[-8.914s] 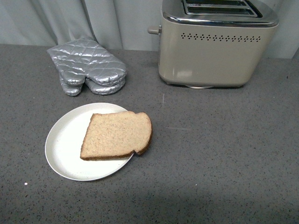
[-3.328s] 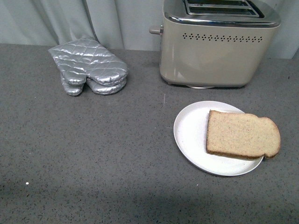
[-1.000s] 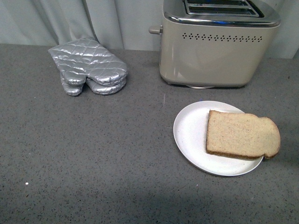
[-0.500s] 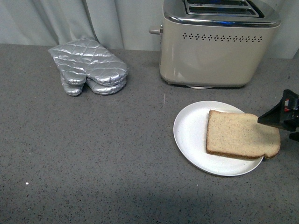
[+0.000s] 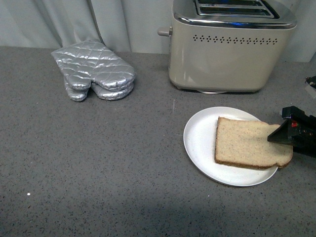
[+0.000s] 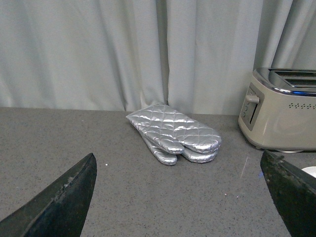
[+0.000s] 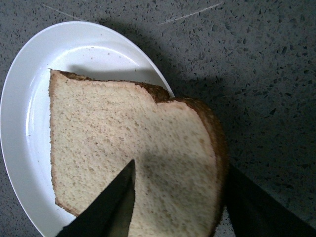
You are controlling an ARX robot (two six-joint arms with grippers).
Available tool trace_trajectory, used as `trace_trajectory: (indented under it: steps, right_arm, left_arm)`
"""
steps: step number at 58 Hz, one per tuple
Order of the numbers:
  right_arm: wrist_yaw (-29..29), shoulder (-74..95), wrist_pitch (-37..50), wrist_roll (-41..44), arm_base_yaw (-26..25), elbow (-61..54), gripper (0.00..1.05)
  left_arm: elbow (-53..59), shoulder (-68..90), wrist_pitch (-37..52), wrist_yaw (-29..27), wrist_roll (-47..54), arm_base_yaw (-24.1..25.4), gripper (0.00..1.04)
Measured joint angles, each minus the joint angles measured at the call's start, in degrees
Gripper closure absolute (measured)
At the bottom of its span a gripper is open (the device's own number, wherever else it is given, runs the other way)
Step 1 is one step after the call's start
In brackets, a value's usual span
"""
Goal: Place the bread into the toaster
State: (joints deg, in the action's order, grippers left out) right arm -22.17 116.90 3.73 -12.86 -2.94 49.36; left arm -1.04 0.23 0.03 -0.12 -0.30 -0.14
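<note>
The bread lies flat on the white plate, just in front of the toaster. Its rounded crust end overhangs the plate's right rim. We find the right gripper at that end, jaws apart. In the right wrist view one finger sits over the slice's top face and the other lies outside the crust; we cannot tell whether either touches. The left gripper hangs above the counter, jaws wide and empty. A silver oven mitt lies left of the toaster.

no readable txt, labels, nos.
</note>
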Motion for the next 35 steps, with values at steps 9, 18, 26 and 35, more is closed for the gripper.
trace_trajectory:
  steps: [9,18,26,35]
  right_arm:
    - [0.7,0.0,-2.0,0.0,0.0,0.7,0.86]
    - [0.5,-0.9,-3.8,0.0,0.0,0.8,1.04]
    - [-1.5,-4.3,-6.4,-1.9,0.0,0.8,1.04]
    - [-4.3,-9.8,-9.1,-8.0,0.4,0.7,1.04]
  left_arm:
    - [0.0,0.0,0.0,0.0,0.0,0.0,0.07]
    - [0.0,0.0,0.0,0.0,0.0,0.0,0.07]
    - [0.0,0.0,0.0,0.0,0.0,0.0,0.07]
    - [0.0,0.0,0.0,0.0,0.0,0.0,0.07]
